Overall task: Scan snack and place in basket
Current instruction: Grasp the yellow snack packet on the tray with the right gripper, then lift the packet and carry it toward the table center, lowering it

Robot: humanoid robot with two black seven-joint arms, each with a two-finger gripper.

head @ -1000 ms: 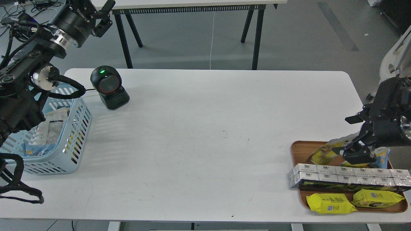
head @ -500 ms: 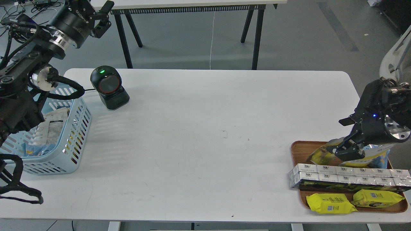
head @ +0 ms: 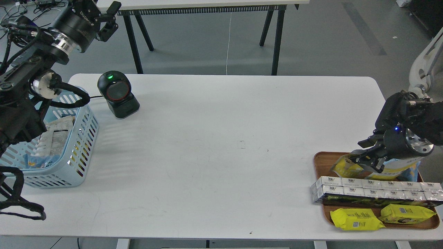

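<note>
The snack (head: 346,168), a pouch with a yellow lower part and a nut picture, leans at the back of the brown wooden tray (head: 320,162) at the right. My right gripper (head: 365,154) is at the pouch's top, its fingers apart, one above and one on the pouch; the pouch's white top is hidden behind them. The light blue slotted basket (head: 81,138) stands at the table's left edge with several packets in it. My left gripper (head: 110,19) is open and empty, raised high beyond the table's far left corner.
A black scanner (head: 118,94) with a green light stands next to the basket. On the tray lie a row of silver boxes (head: 373,190), two flat yellow packs (head: 356,219) and a light-blue-and-yellow pouch (head: 410,166). Another table's legs stand behind.
My right gripper has swung left and down onto the pouch's top, turning its wrist. My left arm has hardly moved.
</note>
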